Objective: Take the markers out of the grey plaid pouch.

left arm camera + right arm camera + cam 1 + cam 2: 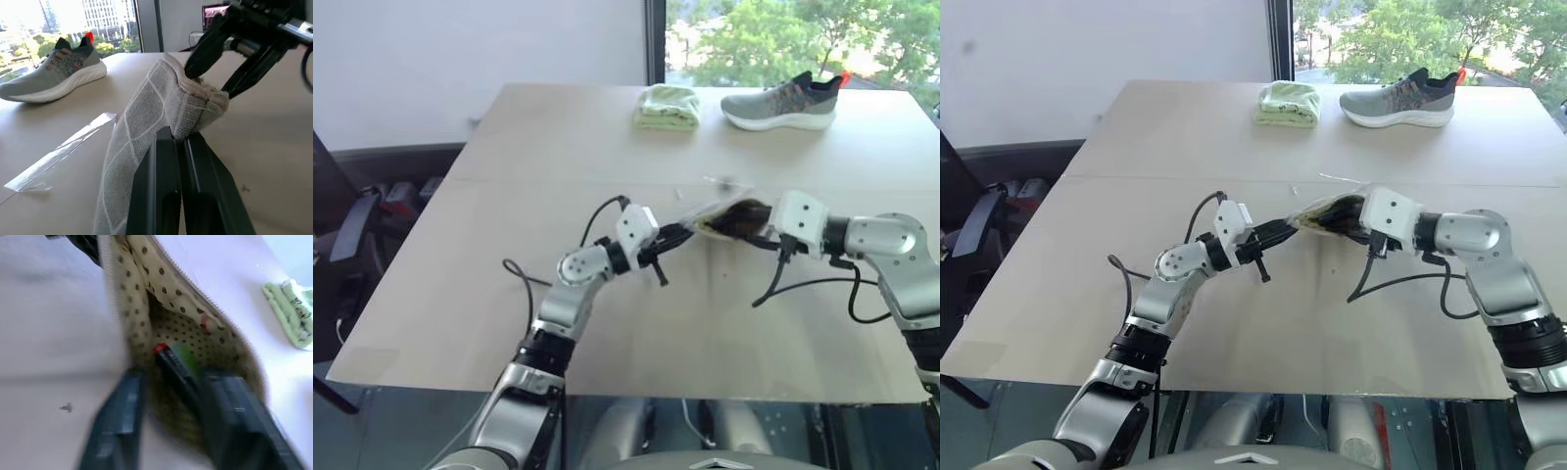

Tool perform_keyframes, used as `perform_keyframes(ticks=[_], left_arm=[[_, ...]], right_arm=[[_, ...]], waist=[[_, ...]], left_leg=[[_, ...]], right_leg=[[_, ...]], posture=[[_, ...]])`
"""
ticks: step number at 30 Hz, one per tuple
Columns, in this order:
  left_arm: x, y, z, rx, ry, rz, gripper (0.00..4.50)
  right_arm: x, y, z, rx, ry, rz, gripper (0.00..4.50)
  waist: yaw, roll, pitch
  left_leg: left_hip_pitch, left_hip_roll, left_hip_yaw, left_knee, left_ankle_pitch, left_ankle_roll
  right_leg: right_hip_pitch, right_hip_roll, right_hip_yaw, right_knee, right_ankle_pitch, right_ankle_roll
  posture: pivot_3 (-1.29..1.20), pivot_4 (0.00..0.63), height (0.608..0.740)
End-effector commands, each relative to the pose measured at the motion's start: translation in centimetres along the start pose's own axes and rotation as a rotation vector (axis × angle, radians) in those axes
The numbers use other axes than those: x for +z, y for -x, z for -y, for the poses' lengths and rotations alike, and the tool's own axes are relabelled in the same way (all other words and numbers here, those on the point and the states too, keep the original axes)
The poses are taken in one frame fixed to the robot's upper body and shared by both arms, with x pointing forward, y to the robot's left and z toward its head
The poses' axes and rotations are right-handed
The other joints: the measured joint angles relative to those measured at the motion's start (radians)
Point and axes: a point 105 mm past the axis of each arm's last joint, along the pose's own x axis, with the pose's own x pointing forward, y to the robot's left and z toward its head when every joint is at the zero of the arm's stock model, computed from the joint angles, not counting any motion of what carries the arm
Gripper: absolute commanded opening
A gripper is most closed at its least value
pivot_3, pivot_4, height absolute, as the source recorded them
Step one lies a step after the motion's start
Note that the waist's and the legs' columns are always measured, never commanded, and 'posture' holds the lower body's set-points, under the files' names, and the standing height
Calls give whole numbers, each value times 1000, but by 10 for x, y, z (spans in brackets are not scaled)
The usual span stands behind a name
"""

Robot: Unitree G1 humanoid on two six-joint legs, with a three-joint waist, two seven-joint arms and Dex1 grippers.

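The grey plaid pouch (713,213) hangs a little above the middle of the table, its mouth turned to the right. My left gripper (178,142) is shut on the pouch's left edge and holds it up. My right gripper (176,416) reaches into the mouth from the right with its fingers (117,421) spread apart, so it is open. Inside, against the polka-dot lining (146,293), a marker (168,360) with a black barrel and red end lies between those fingers, with a gap on each side. From the head, the right gripper (1344,215) hides only part of the pouch's opening.
A grey shoe (778,103) and a folded light-green cloth (668,108) lie at the table's far edge. A strip of clear plastic (63,152) lies on the table just beyond the pouch. A dark chair (357,220) stands off the table's left side.
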Motion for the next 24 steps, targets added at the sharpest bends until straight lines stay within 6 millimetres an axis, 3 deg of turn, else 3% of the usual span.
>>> perform_keyframes(ticks=[1, 17, 24], left_arm=[[17, 1, 10, -48, 32, 61, 0], [27, -7, 30, -106, 253, 118, 0], [21, -10, 34, -113, 343, 123, 0]], right_arm=[[11, 7, 9, 21, 77, -31, 2736], [25, 29, -6, 257, 145, -128, 2736], [5, 14, -7, 306, 197, -208, 2736]], waist=[[0, 0, 0], [15, 0, 0], [17, 0, 0]], left_leg=[[0, 0, 0, 0, 0, 0], [-1, 0, -1, -1, 0, 0], [-1, 1, -1, -1, 0, 0]], right_leg=[[0, 0, 0, 0, 0, 0], [1, 0, -1, -4, 0, 0], [1, 0, -2, -4, 0, 0]], posture=[[0, 150, 740], [0, 150, 740], [0, 150, 740]])
